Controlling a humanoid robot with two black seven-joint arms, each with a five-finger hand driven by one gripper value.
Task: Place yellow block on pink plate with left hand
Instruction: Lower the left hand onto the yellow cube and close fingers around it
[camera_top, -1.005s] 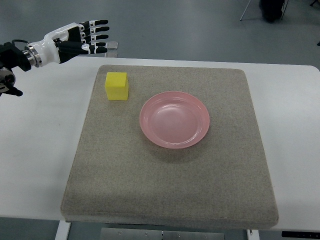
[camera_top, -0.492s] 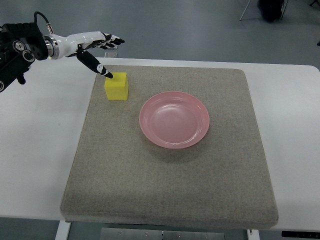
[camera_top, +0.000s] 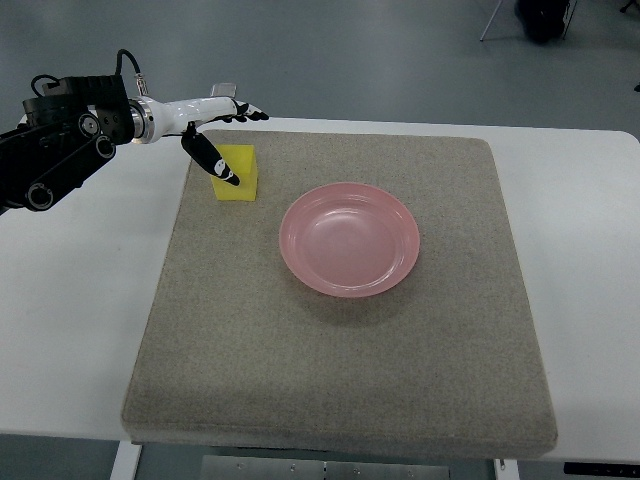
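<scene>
The yellow block (camera_top: 238, 175) sits on the gray mat (camera_top: 340, 380) near its far left corner, just left of the pink plate (camera_top: 349, 239). The plate is empty, and nothing lies between the two. The left hand (camera_top: 215, 125) is over the block with fingers spread, holding nothing. Its thumb hides part of the block. The mat lies on the white surface (camera_top: 70, 300).

A white rectangular table (camera_top: 70, 300) carries one large grey-beige square fabric mat (camera_top: 340, 370) lying flat on its top, covering most of the surface, white margins exposed left and right.
</scene>
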